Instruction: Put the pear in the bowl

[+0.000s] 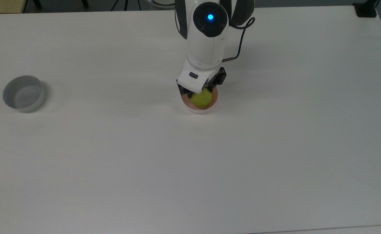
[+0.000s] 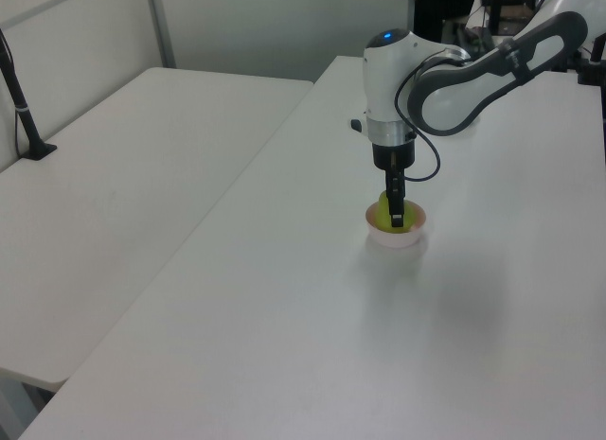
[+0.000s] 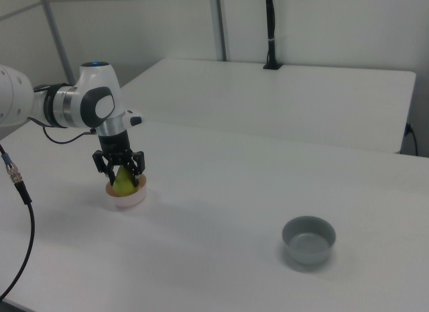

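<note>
The yellow-green pear sits low inside the pale pink bowl near the table's middle. My gripper points straight down over the bowl, its black fingers on either side of the pear and starting to open. In the left view the pear shows just above the bowl's rim, with the gripper in front of it. Seen in the right view, the pear stands stem-up between the fingers of the gripper, in the bowl.
A grey round bowl stands apart at the top view's far left, and at the right view's lower right as the grey bowl. A second white table lies alongside. The arm's black cable hangs behind the wrist.
</note>
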